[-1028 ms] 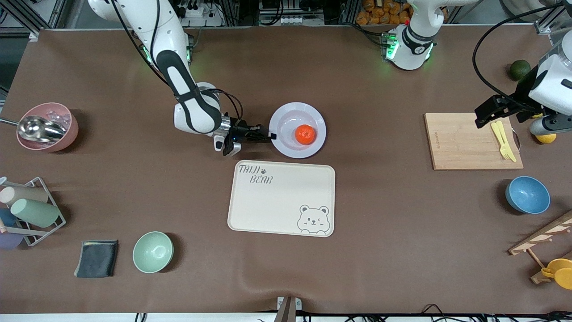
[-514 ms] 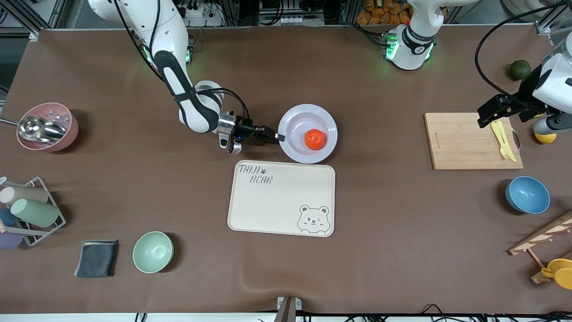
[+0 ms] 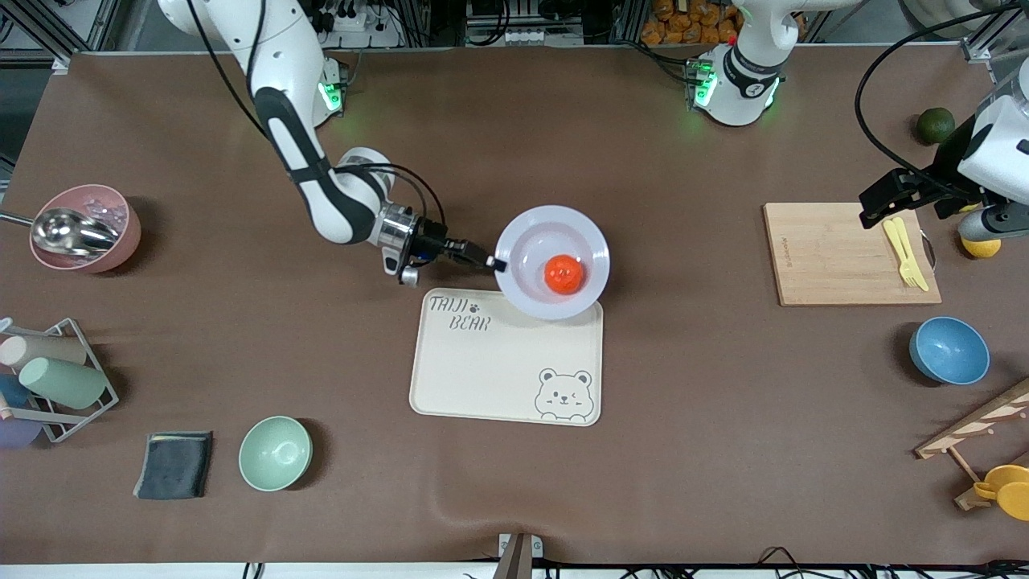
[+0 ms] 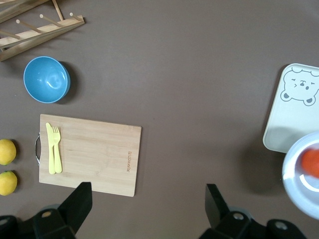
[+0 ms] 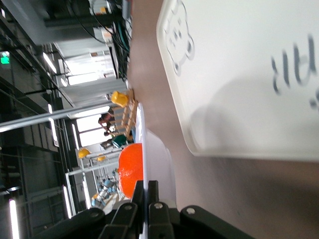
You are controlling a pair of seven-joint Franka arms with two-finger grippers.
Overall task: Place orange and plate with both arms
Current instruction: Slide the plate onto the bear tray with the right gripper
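A: Where is the plate [image 3: 552, 261] relative to the tray [image 3: 506, 362]?

B: It is held up in the air over the tray's edge that lies farthest from the front camera, overlapping the corner toward the left arm's end. The right gripper [image 3: 492, 262] has its fingers pinched together on the plate's rim, on the side toward the right arm's end of the table. The right wrist view shows the thin rim [image 5: 144, 169] caught between the two fingers, with the tray [image 5: 239, 74] lower down.

A: And the orange [image 3: 563, 274]?

B: It sits in the well of the plate, so it too is over the tray's edge. In the right wrist view the orange [image 5: 131, 169] shows just past the rim.

A: What about the other arm?

B: The left arm waits. The left gripper [image 3: 884, 201] hangs with its fingers spread wide and nothing between them, over the cutting board [image 3: 852, 254], well away from the tray toward the left arm's end. The left wrist view shows the board [image 4: 89, 154] with a yellow fork and knife [image 4: 53, 155] on it, and the tray's bear corner [image 4: 294, 112] off at the edge.
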